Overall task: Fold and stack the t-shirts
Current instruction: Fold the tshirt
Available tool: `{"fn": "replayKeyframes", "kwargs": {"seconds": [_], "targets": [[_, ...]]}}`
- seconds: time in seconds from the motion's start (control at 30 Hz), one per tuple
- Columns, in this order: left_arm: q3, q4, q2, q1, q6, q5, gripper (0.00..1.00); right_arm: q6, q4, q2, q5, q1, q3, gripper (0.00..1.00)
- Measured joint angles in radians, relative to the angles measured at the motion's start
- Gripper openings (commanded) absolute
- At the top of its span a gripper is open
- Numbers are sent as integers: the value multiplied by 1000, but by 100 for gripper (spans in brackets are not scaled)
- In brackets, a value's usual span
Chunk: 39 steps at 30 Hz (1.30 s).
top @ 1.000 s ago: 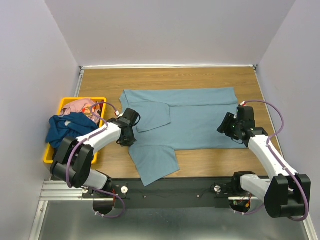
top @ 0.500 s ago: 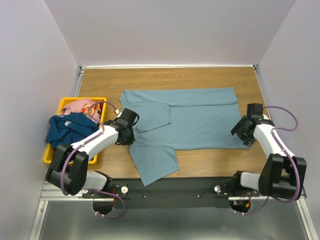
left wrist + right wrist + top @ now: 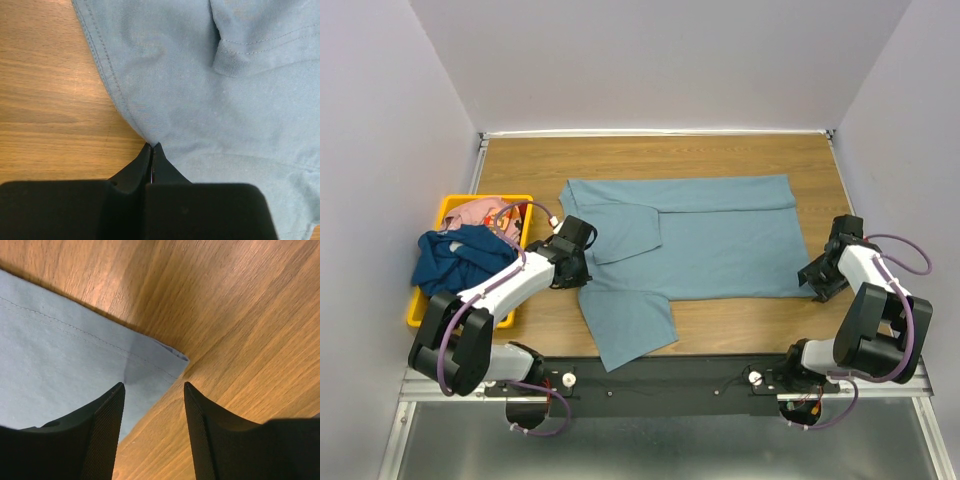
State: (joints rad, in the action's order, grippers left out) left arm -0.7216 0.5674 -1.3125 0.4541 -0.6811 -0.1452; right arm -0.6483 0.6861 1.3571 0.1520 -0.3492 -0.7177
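Over the last second the right claw (image 3: pixel 154 385) has swung off the body of the plain light blue-grey cloth t-shirt (image 3: pixel 710 240) and out to that shirt's near right hem corner, its opening shifting as it went. The left claw (image 3: pixel 151 145) has barely moved from the shirt's left edge. That suggests the right arm is lining up a fresh grab for the next fold, which is not yet begun: one sleeve is turned in, while the near sleeve trails towards the arm bases. The shirt lies spread flat across the middle of the brown wooden table (image 3: pixel 720 160). In the right wrist view the hem corner sits just beyond the fingertips and between them, with the jaws standing apart and holding nothing. The left claw is pressed fully closed with its tips touching the seam where sleeve meets body; whether a sliver of cloth is nipped there I cannot tell. The dark navy t-shirt (image 3: pixel 455 258) and the pink patterned t-shirt (image 3: pixel 480 212) wait bunched in the yellow plastic bin (image 3: pixel 450 207) at the left.
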Motion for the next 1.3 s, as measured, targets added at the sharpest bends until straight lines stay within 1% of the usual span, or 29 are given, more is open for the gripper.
{"fn": "replayKeyframes", "kwargs": {"seconds": [0.13,0.17,0.33,0.43,0.5,0.53,0.57,0.63,0.67,0.77,1.07,1.17,1.3], "targets": [[0,-1,0,0,2,0,0,-13,-2,0,1,-10,1,49],[0,-1,0,0,3,0,0,-13,-5,0,1,-16,3,44],[0,-1,0,0,4,0,0,-23,-16,3,0,-46,26,43],[0,-1,0,0,3,0,0,-29,-27,5,-11,-57,33,39],[0,-1,0,0,4,0,0,-31,-31,7,-16,-61,33,39],[0,-1,0,0,4,0,0,-31,-33,8,-18,-63,34,37],[0,-1,0,0,4,0,0,-32,-34,8,-19,-64,34,31],[0,-1,0,0,3,0,0,-32,-36,8,-21,-66,35,23],[0,-1,0,0,3,0,0,-33,-45,8,-27,-67,36,13],[0,0,3,0,3,0,0,-39,-64,8,-41,-70,38,1],[-8,7,52,-16,21,0,0,-39,-55,1,-45,-71,24,1],[-23,11,52,-28,30,0,0,-39,-39,1,-51,-66,-21,1],[-50,10,46,-48,46,6,0,-29,-31,4,-50,-30,-115,1]]}}
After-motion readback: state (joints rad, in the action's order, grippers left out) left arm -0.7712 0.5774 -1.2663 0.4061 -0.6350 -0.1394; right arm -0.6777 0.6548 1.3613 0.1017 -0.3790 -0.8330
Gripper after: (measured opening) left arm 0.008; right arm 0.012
